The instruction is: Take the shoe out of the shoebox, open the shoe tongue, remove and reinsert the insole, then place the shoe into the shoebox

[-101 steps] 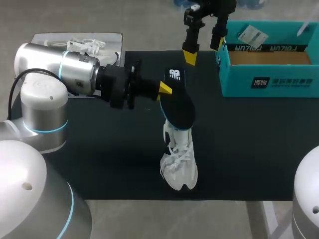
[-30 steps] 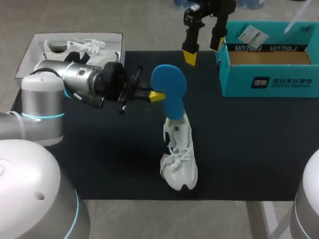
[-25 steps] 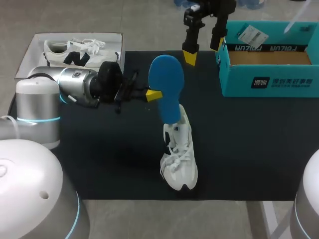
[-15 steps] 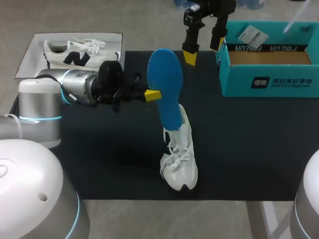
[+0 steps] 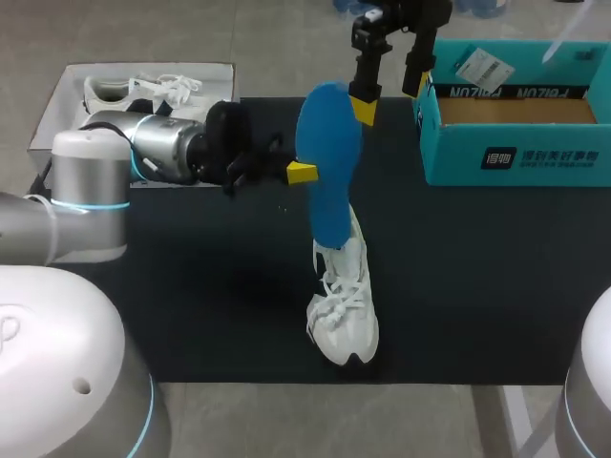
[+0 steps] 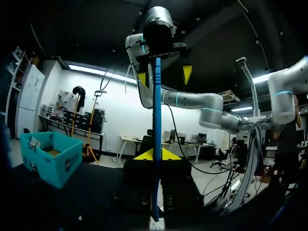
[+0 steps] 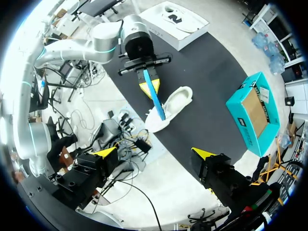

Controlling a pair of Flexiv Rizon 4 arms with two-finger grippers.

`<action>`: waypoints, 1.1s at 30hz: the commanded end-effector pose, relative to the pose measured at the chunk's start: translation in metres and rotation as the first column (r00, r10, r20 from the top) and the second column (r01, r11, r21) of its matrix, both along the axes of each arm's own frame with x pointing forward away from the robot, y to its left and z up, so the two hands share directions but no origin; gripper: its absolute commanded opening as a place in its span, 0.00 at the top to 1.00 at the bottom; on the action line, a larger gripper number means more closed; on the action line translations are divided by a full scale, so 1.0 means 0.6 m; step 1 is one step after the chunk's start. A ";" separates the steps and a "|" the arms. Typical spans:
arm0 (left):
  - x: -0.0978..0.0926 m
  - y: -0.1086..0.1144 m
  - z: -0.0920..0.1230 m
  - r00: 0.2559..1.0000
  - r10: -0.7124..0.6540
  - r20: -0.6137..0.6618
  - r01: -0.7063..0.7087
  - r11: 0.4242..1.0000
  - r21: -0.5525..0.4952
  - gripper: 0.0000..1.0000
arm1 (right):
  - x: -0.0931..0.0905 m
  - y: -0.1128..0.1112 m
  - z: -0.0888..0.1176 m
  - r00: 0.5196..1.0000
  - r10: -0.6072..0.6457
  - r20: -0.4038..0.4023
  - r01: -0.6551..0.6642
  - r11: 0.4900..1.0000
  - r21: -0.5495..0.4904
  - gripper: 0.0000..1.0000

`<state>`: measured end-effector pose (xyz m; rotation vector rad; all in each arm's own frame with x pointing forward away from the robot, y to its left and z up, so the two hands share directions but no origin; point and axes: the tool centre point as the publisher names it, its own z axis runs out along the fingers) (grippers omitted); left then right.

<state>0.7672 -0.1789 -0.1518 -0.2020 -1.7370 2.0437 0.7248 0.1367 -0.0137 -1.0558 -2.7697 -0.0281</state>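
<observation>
Dark table (image 5: 191, 315) | shoebox (image 5: 516, 157) right | spare shoe (image 5: 143, 91) left | insole (image 5: 329, 162) over shoe (image 5: 344, 305)

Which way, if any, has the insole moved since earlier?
Yes. Held by the left gripper, the insole flipped to blue and its far end swung away from the unmoved shoe.

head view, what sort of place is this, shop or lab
Most likely a robot lab bench, not a shop: the left gripper holds a blue insole upright at a white shoe on a black table, a teal shoebox nearby.
</observation>
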 end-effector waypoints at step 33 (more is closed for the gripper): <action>0.086 -0.004 -0.039 0.705 0.275 -0.654 0.010 0.918 0.397 1.00 | 0.001 -0.001 0.000 1.000 0.000 -0.001 0.000 1.000 0.000 0.00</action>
